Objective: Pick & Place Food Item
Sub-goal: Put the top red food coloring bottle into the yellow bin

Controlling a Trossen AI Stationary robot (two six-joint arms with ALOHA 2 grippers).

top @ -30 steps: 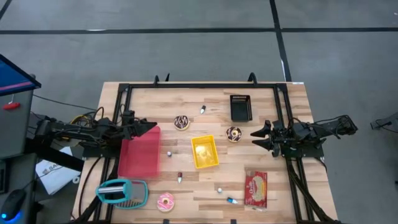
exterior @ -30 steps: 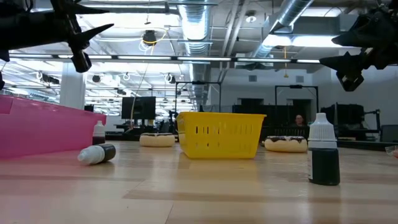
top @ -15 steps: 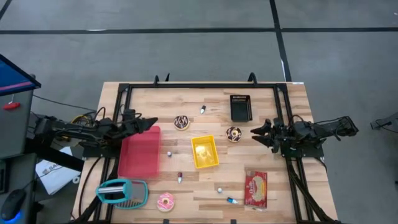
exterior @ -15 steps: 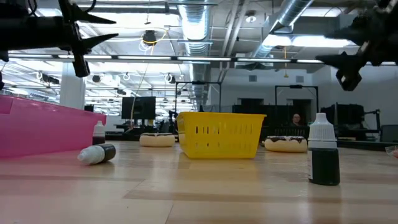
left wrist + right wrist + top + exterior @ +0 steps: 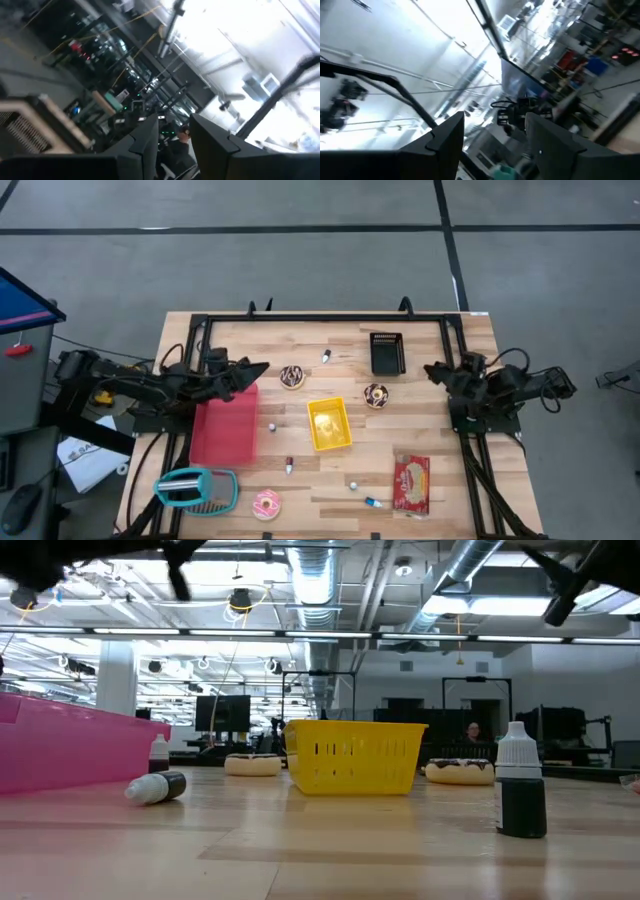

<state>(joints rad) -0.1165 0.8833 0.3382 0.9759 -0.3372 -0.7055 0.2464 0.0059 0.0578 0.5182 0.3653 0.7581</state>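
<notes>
1. High view shows the left pincer (image 5: 258, 367) above the pink bin's (image 5: 224, 425) top edge, at nine o'clock from the chocolate donut (image 5: 292, 376); fingers slightly apart, empty.
2. Right pincer (image 5: 432, 371) hangs at three o'clock on the bench (image 5: 330, 480), fingers spread, holding nothing.
3. A second donut (image 5: 376, 395) lies at two o'clock from the yellow basket (image 5: 329, 424); a pink donut (image 5: 266, 505) sits at seven o'clock.

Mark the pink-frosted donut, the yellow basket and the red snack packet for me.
pink-frosted donut (image 5: 266, 505), high view, on its frosted ring
yellow basket (image 5: 329, 424), high view, on its floor
red snack packet (image 5: 411, 483), high view, middle of its face
</notes>
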